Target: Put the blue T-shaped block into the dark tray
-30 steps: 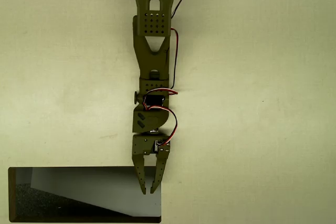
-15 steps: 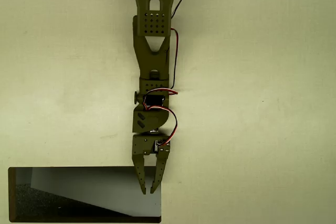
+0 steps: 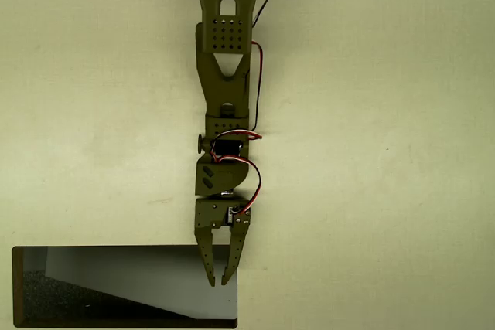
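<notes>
Overhead view: dark tray (image 3: 17, 287) sits bottom left on the table (image 3: 387, 152), black floor with a pale slanted patch inside. My gripper (image 3: 219, 281) hangs over its right end, fingers nearly together at the tips with nothing visible between them. Can't spot the blue T-shaped block.

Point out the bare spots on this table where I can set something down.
Open tabletop lies right of the arm, and more lies left of it, above the dark tray. It is crowded at the tray's upper right corner, where the gripper, jaws nearly together, reaches over the rim.
</notes>
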